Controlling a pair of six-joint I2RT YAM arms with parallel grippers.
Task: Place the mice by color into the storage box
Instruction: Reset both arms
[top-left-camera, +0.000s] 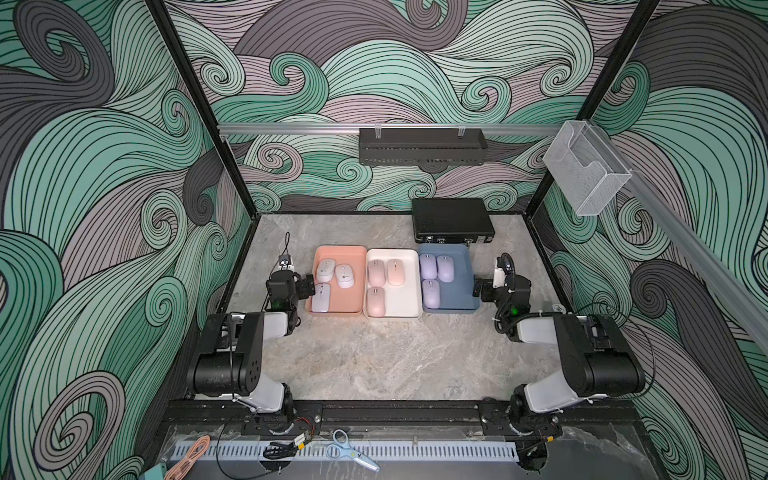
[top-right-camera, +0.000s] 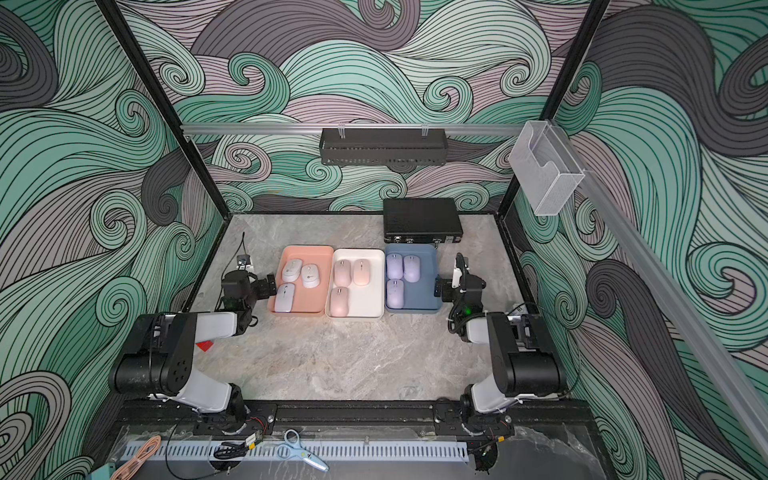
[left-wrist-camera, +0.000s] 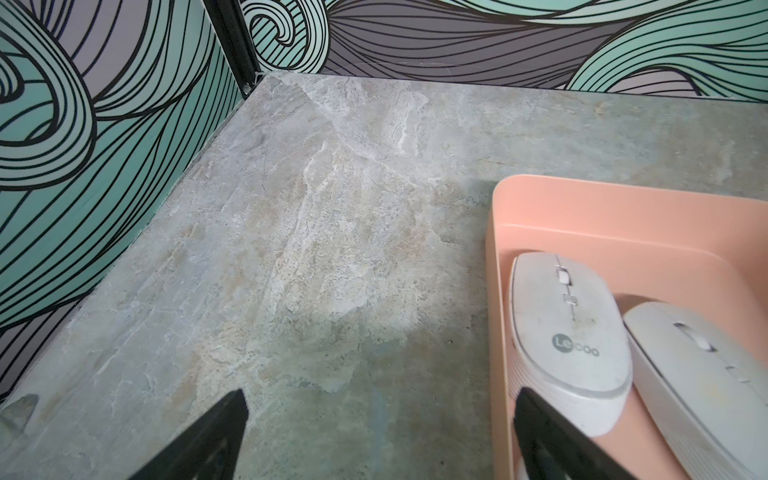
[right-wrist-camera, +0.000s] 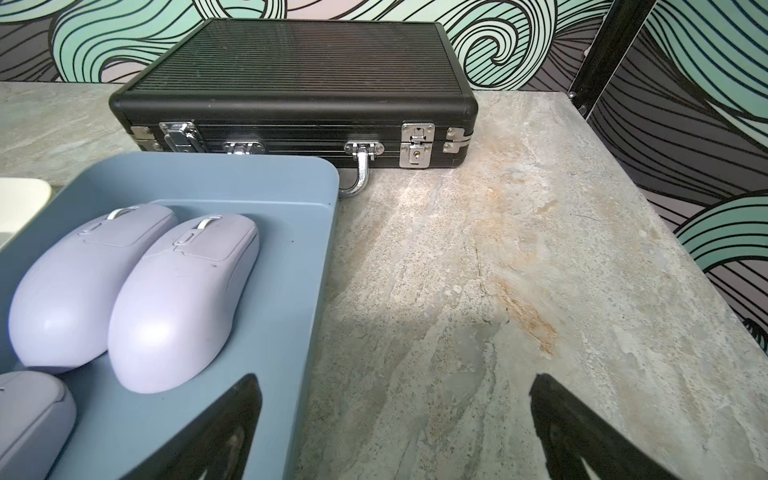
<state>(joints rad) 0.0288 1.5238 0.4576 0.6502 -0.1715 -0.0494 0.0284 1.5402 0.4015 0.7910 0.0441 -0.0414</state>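
With the grey mice (top-left-camera: 326, 270), pink mice (top-left-camera: 377, 272) and lavender mice (top-left-camera: 444, 268) already sorted into the peach tray (top-left-camera: 349, 300), cream tray (top-left-camera: 404, 303) and blue tray (top-left-camera: 458, 296) at mid-frame, the left hand (top-left-camera: 306, 286) and right hand (top-left-camera: 478, 287), both spread wide and holding nothing, should probably lift straight clear of the outer rims.

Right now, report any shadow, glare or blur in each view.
Both top views: even light, no glare; the mice are small yet their colours read. Left wrist view: a soft shadow darkens the table; the grey mouse logo is sharp. Right wrist view: soft highlights on a lavender mouse, glints on the black case latches.
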